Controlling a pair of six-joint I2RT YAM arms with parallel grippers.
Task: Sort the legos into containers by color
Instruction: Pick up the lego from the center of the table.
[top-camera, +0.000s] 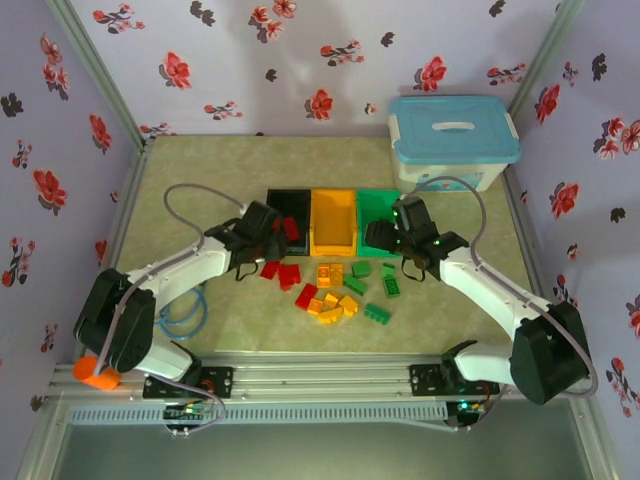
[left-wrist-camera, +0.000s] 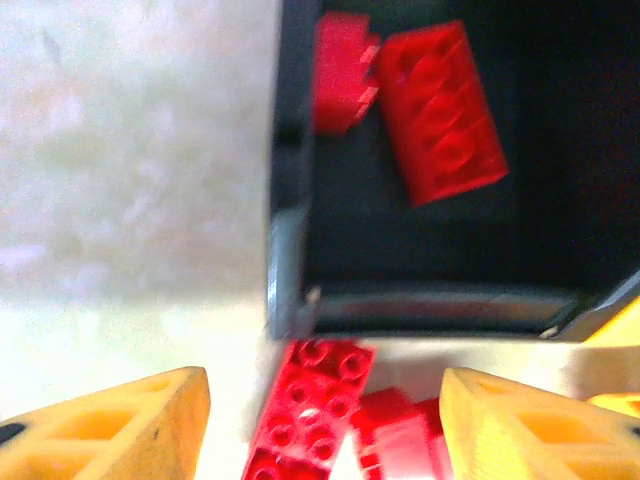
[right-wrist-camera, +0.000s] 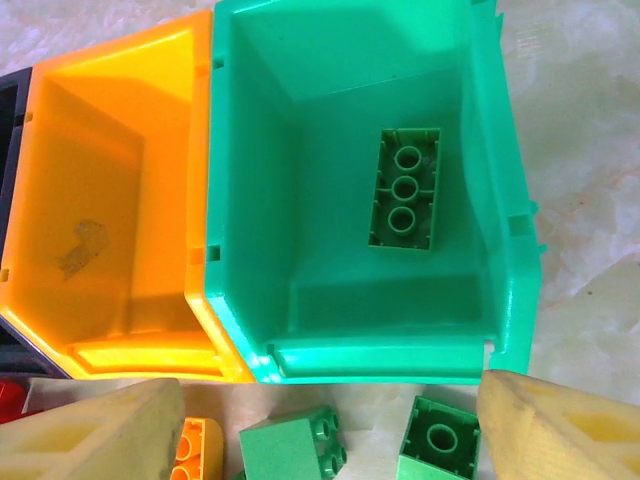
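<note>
Top view: black bin (top-camera: 295, 200), orange bin (top-camera: 334, 225) and green bin (top-camera: 375, 205) in a touching row mid-table, legos (top-camera: 330, 292) scattered just before their near edges, bare mat (top-camera: 200, 165) open on both sides. Left wrist: left gripper (left-wrist-camera: 325, 425) spread and empty over the black bin's near rim, two red bricks (left-wrist-camera: 440, 110) inside. Right wrist: right gripper (right-wrist-camera: 330, 425) spread and empty at the green bin's near edge, one green brick (right-wrist-camera: 405, 190) inside.

No readable text, label, brand, number or sign on the legos (top-camera: 330, 298), containers (top-camera: 334, 226) or tub (top-camera: 452, 140).
</note>
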